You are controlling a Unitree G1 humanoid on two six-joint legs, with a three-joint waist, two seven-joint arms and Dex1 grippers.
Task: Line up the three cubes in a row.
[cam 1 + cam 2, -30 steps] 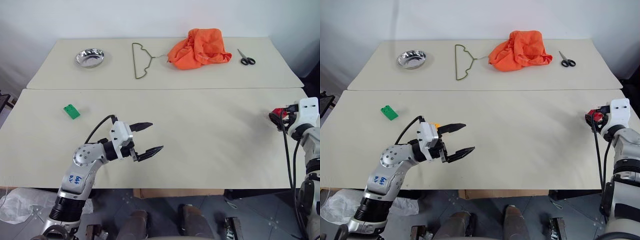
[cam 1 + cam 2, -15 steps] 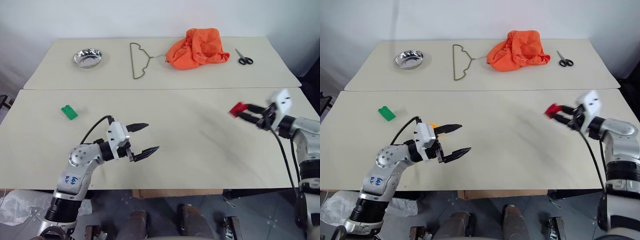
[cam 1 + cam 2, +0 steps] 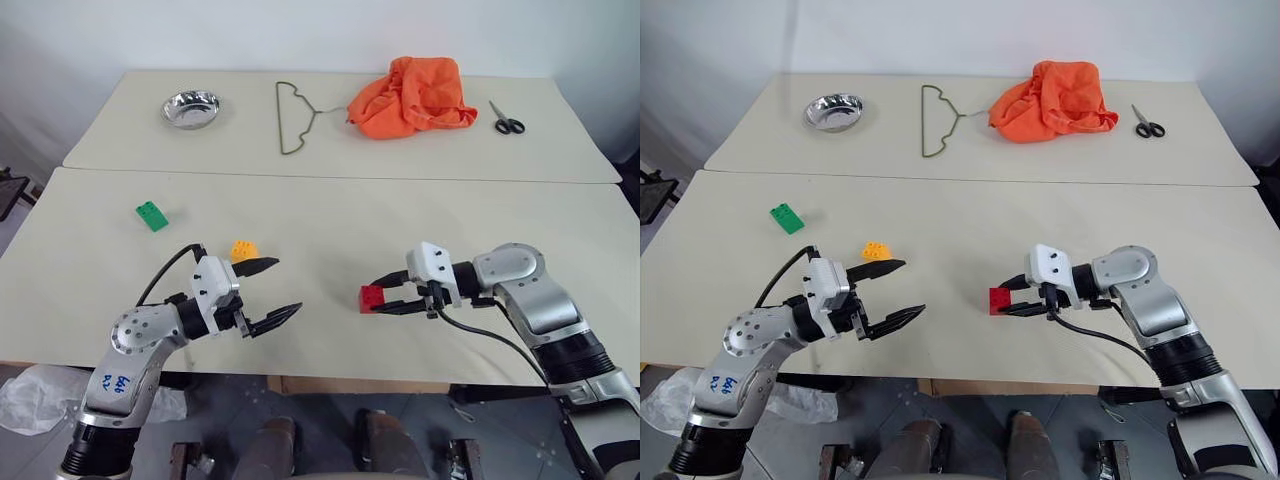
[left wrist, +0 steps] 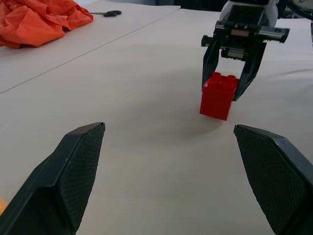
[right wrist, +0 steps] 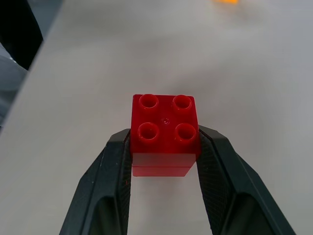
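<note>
Two beige desks butt together, near desk (image 3: 400,220) carries all 3 cubes, roughly lined up in a slanting row. Near right: right pincer (image 3: 392,301) clamped on red cube (image 3: 373,298), studs up, held at or just above the desk surface, can't tell if it touches. Near left: left pincer (image 3: 272,292) spread wide, holding nothing, hovering low over the desk. Yellow-orange cube (image 3: 242,250) sits just beyond the left pincer's far finger, tilted, apart from it. Green cube (image 3: 152,216) lies farther left and farther back, well apart from the other 2. Judgement: task nearly done, all 3 roughly in a row; red is being set in line with the yellow-orange one, green not touched. Left to do: set red down, let go of it and withdraw.

Far desk (image 3: 560,150): only 1 container, a metal bowl (image 3: 191,108) at far left, looks empty. Also wire hanger (image 3: 292,115), orange cloth (image 3: 415,95), scissors (image 3: 508,120) at far right.
</note>
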